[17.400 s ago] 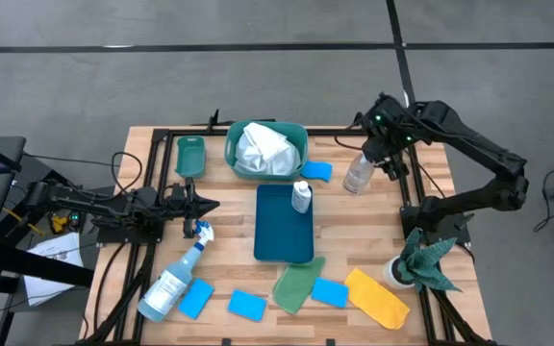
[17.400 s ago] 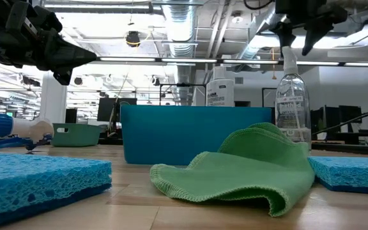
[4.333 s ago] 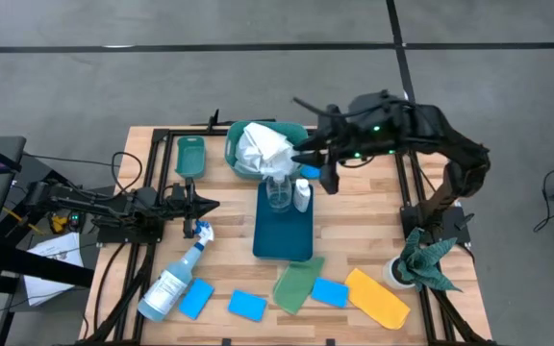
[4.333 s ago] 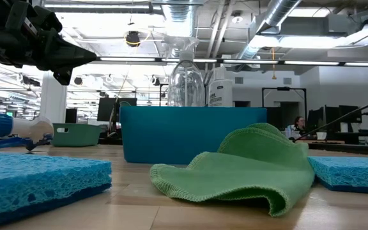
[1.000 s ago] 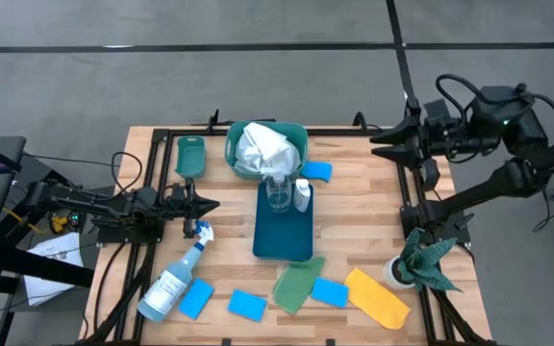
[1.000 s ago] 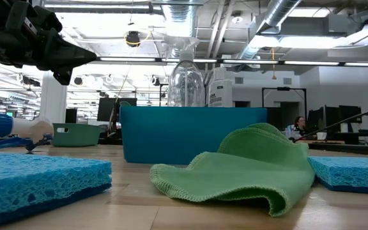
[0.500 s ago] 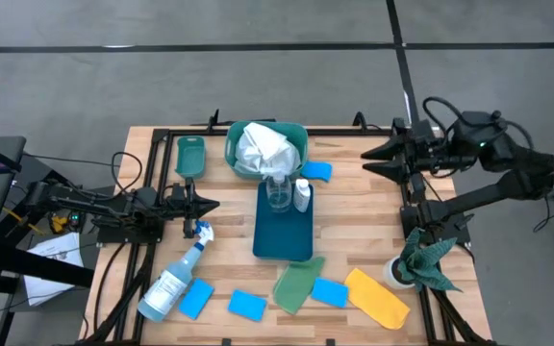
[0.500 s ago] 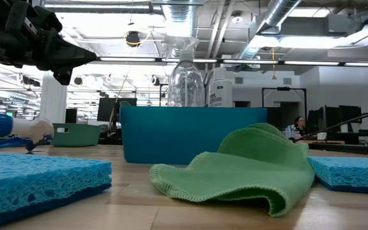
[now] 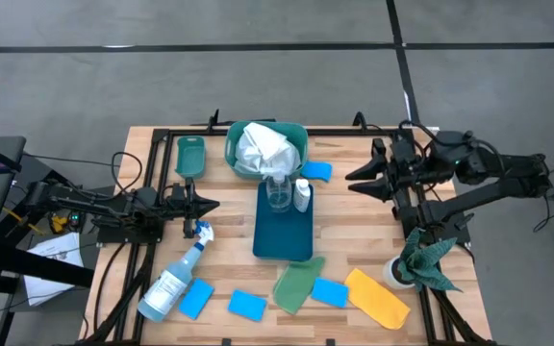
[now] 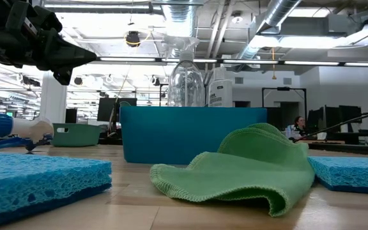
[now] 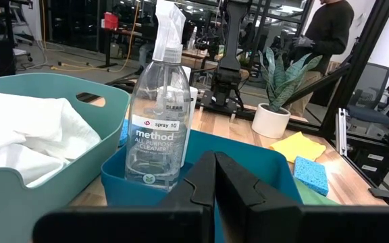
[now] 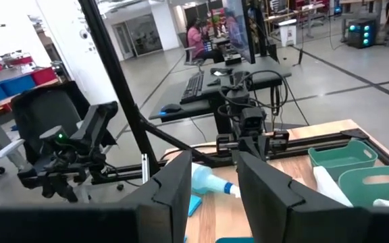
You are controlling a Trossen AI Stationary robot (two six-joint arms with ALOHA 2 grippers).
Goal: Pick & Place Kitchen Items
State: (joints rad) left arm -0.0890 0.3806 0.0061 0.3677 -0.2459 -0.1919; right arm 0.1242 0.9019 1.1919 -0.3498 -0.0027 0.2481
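Clear bottle (image 9: 278, 191) upright in tray (image 9: 285, 240); right gripper (image 9: 352, 176) apart, open

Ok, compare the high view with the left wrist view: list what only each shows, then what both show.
Only the high view shows the blue-trigger spray bottle lying at the table's near-left and the small green bin. Only the left wrist view shows a person standing beyond the table and the clear bottle's "method" label. Both show that clear bottle upright in the blue tray, the yellow cloth and the white cloth.
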